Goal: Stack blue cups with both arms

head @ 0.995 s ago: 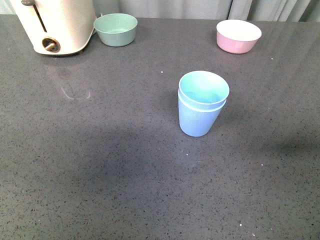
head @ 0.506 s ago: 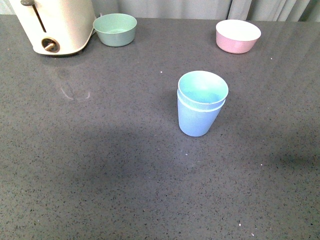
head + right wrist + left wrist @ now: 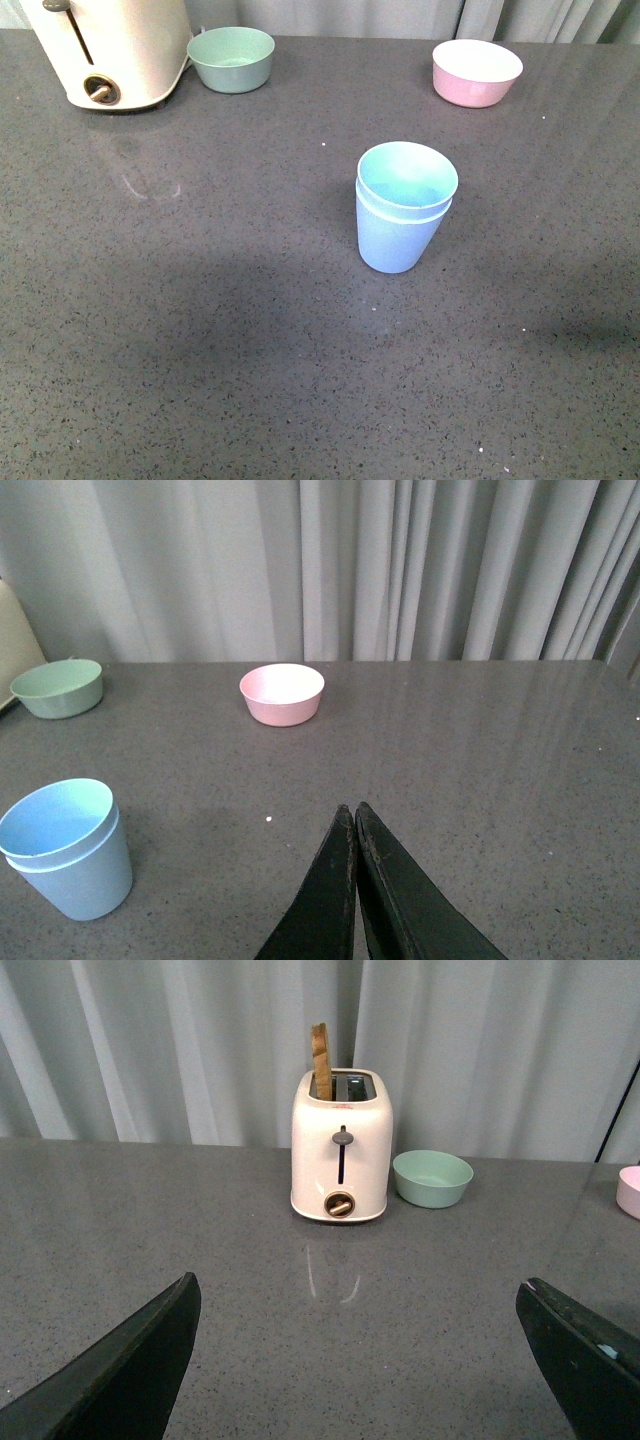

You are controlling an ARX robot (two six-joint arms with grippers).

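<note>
The two blue cups (image 3: 404, 208) stand nested, one inside the other, upright near the middle of the grey counter. They also show in the right wrist view (image 3: 68, 848). Neither arm shows in the front view. My left gripper (image 3: 360, 1305) is open and empty, its fingers wide apart over bare counter, facing the toaster. My right gripper (image 3: 353, 808) is shut on nothing, hovering over the counter apart from the cups.
A cream toaster (image 3: 112, 50) with a slice in it stands at the back left, a mint-green bowl (image 3: 231, 58) beside it. A pink bowl (image 3: 477, 71) sits at the back right. Grey curtains hang behind the counter.
The nested cups have not moved. A shadow at the right side of the counter has shifted slightly.
</note>
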